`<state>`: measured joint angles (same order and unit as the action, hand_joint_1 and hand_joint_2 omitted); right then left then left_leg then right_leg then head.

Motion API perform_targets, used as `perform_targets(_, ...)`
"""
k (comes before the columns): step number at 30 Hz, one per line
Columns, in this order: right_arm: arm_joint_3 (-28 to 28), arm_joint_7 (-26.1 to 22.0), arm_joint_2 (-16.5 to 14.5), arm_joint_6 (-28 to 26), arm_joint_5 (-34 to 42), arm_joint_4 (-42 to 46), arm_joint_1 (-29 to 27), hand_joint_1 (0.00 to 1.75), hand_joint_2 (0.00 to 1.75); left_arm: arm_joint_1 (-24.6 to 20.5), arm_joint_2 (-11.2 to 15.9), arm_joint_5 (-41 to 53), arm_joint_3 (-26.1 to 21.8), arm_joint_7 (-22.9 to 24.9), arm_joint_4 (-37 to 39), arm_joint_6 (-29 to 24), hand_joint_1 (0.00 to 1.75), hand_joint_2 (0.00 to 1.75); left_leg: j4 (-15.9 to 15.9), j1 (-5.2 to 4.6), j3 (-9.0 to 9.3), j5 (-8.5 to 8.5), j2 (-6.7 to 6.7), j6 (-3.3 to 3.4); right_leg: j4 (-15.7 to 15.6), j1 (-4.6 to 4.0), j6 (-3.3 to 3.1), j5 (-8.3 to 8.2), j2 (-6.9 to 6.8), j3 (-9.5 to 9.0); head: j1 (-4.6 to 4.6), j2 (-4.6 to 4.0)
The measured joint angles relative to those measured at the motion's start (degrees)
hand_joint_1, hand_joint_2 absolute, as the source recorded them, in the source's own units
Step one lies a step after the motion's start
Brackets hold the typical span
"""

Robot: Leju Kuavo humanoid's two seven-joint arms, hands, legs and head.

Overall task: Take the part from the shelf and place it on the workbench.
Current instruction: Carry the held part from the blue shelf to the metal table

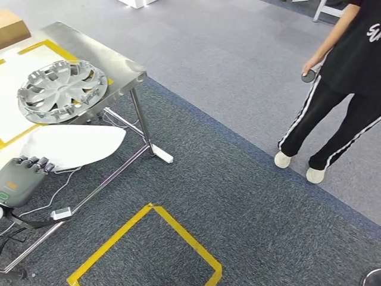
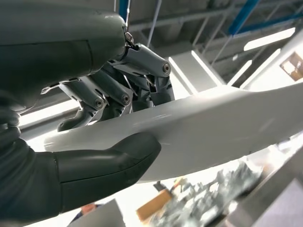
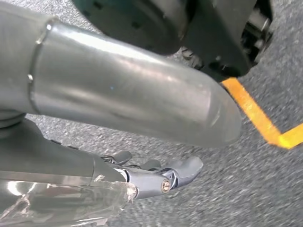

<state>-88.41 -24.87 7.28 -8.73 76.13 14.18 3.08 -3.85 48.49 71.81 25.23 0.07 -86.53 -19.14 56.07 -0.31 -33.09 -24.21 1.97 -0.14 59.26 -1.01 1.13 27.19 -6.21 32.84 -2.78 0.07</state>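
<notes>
Left hand (image 1: 20, 177) clamped on the white part (image 1: 67, 146): thumb under one face, fingers (image 2: 107, 94) curled over the other, so the panel edge is pinched between them. One white part, long curved panel; long axis runs out from the hand toward the workbench leg, tapered tip pointing away from the hand, faces roughly level. It hangs in the air just below the workbench (image 1: 116, 62) edge, not resting on it. One silver hubcap (image 1: 61, 89) lies flat on the bench, beyond the hand, above the part. Right hand (image 3: 157, 177) holds nothing, fingers loosely extended and apart, over carpet near yellow floor tape (image 3: 257, 118). One person (image 1: 346, 77) stands well away from both hands, holding a small dark disc (image 1: 308, 75).
</notes>
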Motion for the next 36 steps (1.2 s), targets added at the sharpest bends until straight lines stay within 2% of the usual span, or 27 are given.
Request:
perform_targets(1, 0.0, 0.0, 0.0, -0.1, 0.0, 0.2, 0.0, 0.0, 0.0, 0.2, 0.0, 0.1, -0.2, -0.2, -0.1, 0.1, 1.75, 1.75, -0.1, 0.24, 0.0, 0.17, -0.64, 0.25, 1.8, 0.12, 0.39, 1.15, 1.65, 0.76, 0.13, 0.0)
perform_targets(2, 0.0, 0.0, 0.0, -0.2, 0.0, 0.4, 0.0, 0.0, 0.0, 0.3, -0.1, 0.3, -0.4, -0.3, -0.2, 0.1, 1.75, 1.75, -0.1, 0.46, -0.03, 0.3, -1.27, 0.44, 4.8, 0.29, 0.75, 2.78, 3.66, 2.14, 0.28, 0.0)
perform_targets(3, 0.0, 0.0, 0.0, -0.2, 0.0, 0.5, -0.1, 0.0, 0.0, 0.3, -0.1, 0.3, -0.6, -0.4, -0.3, 0.1, 1.75, 1.75, -0.1, 0.56, -0.1, 0.37, -1.97, 0.58, 8.7, 0.4, 0.97, 4.62, 5.07, 3.88, 0.42, 0.0)
perform_targets(4, 0.0, 0.0, 0.0, -0.3, 0.0, 0.7, -0.2, 0.0, 0.0, 0.3, -0.2, 0.4, -0.7, -0.5, -0.3, 0.2, 1.75, 1.75, -0.1, 0.6, -0.17, 0.42, -2.7, 0.65, 12.5, 0.49, 1.1, 6.11, 5.7, 5.69, 0.48, 0.0)
perform_targets(5, 0.0, 0.0, 0.0, -0.3, 0.0, 0.8, -0.3, 0.0, 0.0, 0.4, -0.3, 0.5, -0.7, -0.5, -0.3, 0.2, 1.75, 1.75, -0.1, 0.63, -0.21, 0.45, -3.49, 0.67, 15.0, 0.54, 1.19, 6.73, 5.93, 6.99, 0.49, 0.0)
perform_targets(6, 0.0, 0.0, 0.0, -0.3, 0.0, 0.8, -0.4, 0.0, 0.0, 0.5, -0.3, 0.6, -0.7, -0.5, -0.3, 0.2, 1.75, 1.75, -0.1, 0.67, -0.22, 0.48, -4.29, 0.64, 15.4, 0.57, 1.22, 6.25, 6.02, 7.37, 0.49, 0.0)
perform_targets(7, 0.0, 0.0, 0.0, -0.3, 0.0, 0.9, -0.4, 0.0, 0.0, 0.5, -0.4, 0.6, -0.7, -0.6, -0.3, 0.3, 1.75, 1.75, 0.0, 0.75, -0.2, 0.52, -5.08, 0.58, 13.6, 0.61, 1.2, 4.75, 6.21, 6.64, 0.49, 0.0)
perform_targets(8, 0.0, 0.0, 0.0, -0.3, 0.0, 1.0, -0.4, 0.0, 0.0, 0.6, -0.4, 0.7, -0.8, -0.6, -0.3, 0.3, 1.75, 1.75, 0.0, 0.86, -0.18, 0.55, -5.87, 0.45, 10.0, 0.73, 1.2, 2.59, 6.94, 4.98, 0.49, 0.0)
perform_targets(10, 0.0, 0.0, 0.0, -0.4, 0.0, 1.1, -0.3, 0.0, 0.0, 0.5, -0.5, 0.7, -1.0, -0.6, -0.4, 0.3, 1.75, 1.75, 0.2, 0.94, -0.41, 0.61, -7.35, -0.04, 2.3, 1.27, 1.15, -0.32, 10.21, 1.3, 0.47, 0.0)
perform_targets(11, 0.0, 0.0, 0.0, -0.4, 0.0, 1.2, -0.3, 0.0, 0.0, 0.5, -0.4, 0.7, -1.1, -0.6, -0.4, 0.3, 1.75, 1.75, 0.2, 0.99, -0.66, 0.72, -8.06, -0.41, 0.1, 1.47, 1.01, -0.83, 11.41, 0.19, 0.45, 0.0)
perform_targets(12, 0.0, 0.0, 0.0, -0.4, 0.0, 1.3, -0.3, 0.0, 0.0, 0.5, -0.4, 0.7, -1.2, -0.6, -0.4, 0.3, 1.75, 1.75, 0.2, 1.06, -0.95, 0.91, -8.76, -0.83, -0.7, 1.52, 0.74, -0.75, 11.93, -0.25, 0.42, 0.0)
perform_targets(14, 0.0, 0.0, 0.0, -0.4, 0.0, 1.4, -0.2, 0.0, 0.0, 0.7, -0.1, 0.7, -1.3, -0.6, -0.5, 0.3, 1.75, 1.75, 0.0, 1.32, -1.38, 1.26, -9.85, -1.55, -0.9, 1.4, -0.07, -0.92, 10.45, -0.37, 0.41, 0.0)
perform_targets(15, 0.0, 0.0, 0.0, -0.4, 0.0, 1.4, -0.2, 0.0, 0.0, 0.8, 0.0, 0.7, -1.4, -0.6, -0.5, 0.3, 1.75, 1.75, 0.5, 1.27, -1.73, 0.91, -9.2, -1.81, -1.1, 1.41, -0.53, -1.05, 9.68, -0.45, 0.28, 0.0)
perform_targets(16, 0.0, 0.0, 0.1, -0.4, 0.0, 1.5, -0.2, 0.0, 0.0, 0.7, 0.1, 0.7, -1.5, -0.6, -0.5, 0.3, 1.75, 1.75, 1.9, 1.17, -2.47, -0.06, -7.82, -2.04, -1.3, 1.45, -0.93, -1.17, 8.88, -0.52, 0.09, 0.0)
perform_targets(18, 0.0, 0.0, 0.1, -0.4, 0.0, 1.5, -0.2, 0.0, 0.0, 0.6, 0.1, 0.7, -1.7, -0.6, -0.5, 0.3, 1.75, 1.75, 8.3, 0.97, -5.51, -3.62, -4.17, -2.42, -1.6, 1.35, -1.52, -1.21, 7.26, -0.58, -0.27, 0.0)
perform_targets(20, 0.0, -0.1, 0.2, -0.4, 0.0, 1.5, -0.4, 0.0, 0.0, 0.7, -0.1, 0.7, -1.7, -0.6, -0.5, 0.3, 1.75, 1.75, 15.2, 1.06, -8.71, -6.38, -2.78, -2.67, -1.6, 1.17, -1.72, -1.11, 5.61, -0.52, -0.31, 0.0)
perform_targets(21, 0.0, -0.1, 0.2, -0.6, 0.0, 1.6, -0.4, 0.0, 0.0, 0.8, -0.1, 0.7, -1.7, -0.6, -0.5, 0.3, 1.75, 1.75, 16.3, 1.08, -9.11, -6.34, -2.62, -2.7, -1.6, 1.12, -1.75, -1.05, 4.8, -0.52, -0.31, 0.0)
perform_targets(22, 0.0, -0.2, 0.3, -0.7, -0.1, 1.8, -0.4, 0.0, 0.0, 0.9, -0.1, 0.7, -1.7, -0.6, -0.5, 0.3, 1.75, 1.75, 15.1, 1.08, -8.33, -5.23, -2.46, -2.69, -1.6, 1.1, -1.72, -0.99, 4.0, -0.57, -0.31, 0.0)
perform_targets(23, 0.0, -0.3, 0.3, -0.9, -0.1, 2.0, -0.3, 0.0, 0.0, 0.9, -0.1, 0.7, -1.7, -0.6, -0.5, 0.3, 1.75, 1.75, 11.9, 1.06, -6.49, -3.44, -1.99, -2.62, -1.5, 1.09, -1.62, -0.9, 3.24, -0.69, -0.31, 0.0)
perform_targets(25, 0.0, -0.5, 0.5, -1.2, -0.1, 2.5, -0.2, 0.0, 0.0, 0.8, -0.1, 0.7, -1.9, -0.6, -0.5, 0.3, 1.75, 1.75, 4.1, 0.76, -1.98, -0.5, 0.74, -2.27, -1.5, 0.85, -1.22, -0.59, 1.97, -0.99, -0.34, 0.0)
perform_targets(27, 0.0, -0.5, 0.7, -1.5, -0.1, 3.0, -0.2, 0.0, 0.0, 0.8, -0.2, 0.7, -1.9, -0.6, -0.5, 0.3, 1.75, 1.75, 0.3, 0.4, -0.04, 0.13, 2.35, -1.71, -1.5, 0.42, -0.72, -0.25, 0.77, -1.32, -0.3, 0.0)
perform_targets(29, 0.0, -0.6, 0.9, -1.6, 0.0, 3.4, -0.2, 0.0, 0.0, 0.9, -0.2, 0.7, -1.9, -0.6, -0.5, 0.3, 1.75, 1.75, 0.0, 0.38, -0.19, 0.11, 1.06, -1.09, -1.6, 0.28, -0.22, 0.01, -0.3, -1.67, -0.26, 0.0)
perform_targets(30, 0.0, -0.6, 1.0, -1.6, 0.0, 3.5, -0.1, 0.0, 0.0, 1.0, -0.1, 0.7, -2.0, -0.6, -0.5, 0.3, 1.75, 1.75, -0.1, 0.52, -0.21, 0.19, 0.38, -0.83, -1.3, 0.38, 0.11, 0.35, 0.24, -1.6, -0.23, 0.0)
perform_targets(31, 0.0, -0.6, 1.1, -1.6, 0.0, 3.7, -0.1, 0.0, 0.0, 1.0, -0.2, 0.7, -2.0, -0.6, -0.5, 0.3, 1.75, 1.75, -0.1, 0.69, -0.21, 0.28, -0.24, -0.49, -0.1, 0.52, 0.46, 1.18, 1.51, -1.12, -0.14, 0.0)
perform_targets(33, 0.0, -0.6, 1.1, -1.7, 0.0, 3.9, -0.2, 0.0, 0.0, 0.9, -0.2, 0.7, -2.1, -0.6, -0.5, 0.3, 1.75, 1.75, -0.2, 0.96, -0.23, 0.4, -1.46, -0.01, 6.0, 0.75, 1.01, 4.39, 4.83, 1.82, 0.14, 0.0)
perform_targets(35, 0.0, -0.6, 1.3, -1.9, 0.0, 4.2, -0.4, 0.0, 0.0, 0.9, -0.5, 0.5, -2.1, -0.6, -0.6, 0.3, 1.75, 1.75, -0.1, 1.01, -0.29, 0.42, -2.88, 0.19, 13.8, 0.79, 1.18, 7.34, 5.97, 5.76, 0.27, 0.0)
perform_targets(36, 0.0, -0.6, 1.4, -2.1, 0.1, 4.4, -0.5, 0.0, 0.0, 0.9, -0.6, 0.4, -2.1, -0.7, -0.6, 0.3, 1.75, 1.75, -0.1, 1.03, -0.27, 0.41, -3.64, 0.2, 15.6, 0.8, 1.19, 7.44, 6.05, 6.89, 0.26, 0.0)
